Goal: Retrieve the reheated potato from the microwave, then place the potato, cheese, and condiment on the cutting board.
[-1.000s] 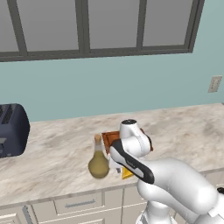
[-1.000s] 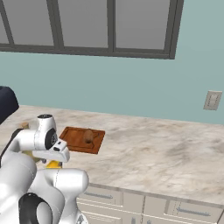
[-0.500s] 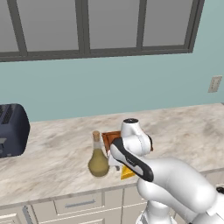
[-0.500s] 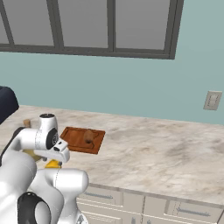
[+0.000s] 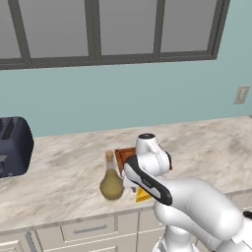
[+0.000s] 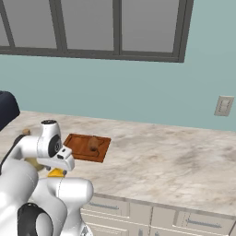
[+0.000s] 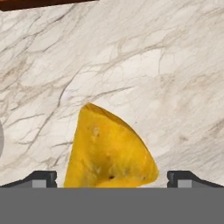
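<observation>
Condiment and cheese shifted slightly — open hand (image 7: 112, 177) still at about the same height.

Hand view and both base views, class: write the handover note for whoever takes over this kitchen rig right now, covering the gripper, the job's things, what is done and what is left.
Gripper: open, holding nothing, its fingertips on either side of the cheese, above it.
Cheese: on the marble counter, near the front edge, off the cutting board.
Potato: already on the cutting board.
Condiment: upright on the counter, left of the board.
Done: potato placed.
Left: grasp the cheese and move it to the board, then the condiment.
</observation>
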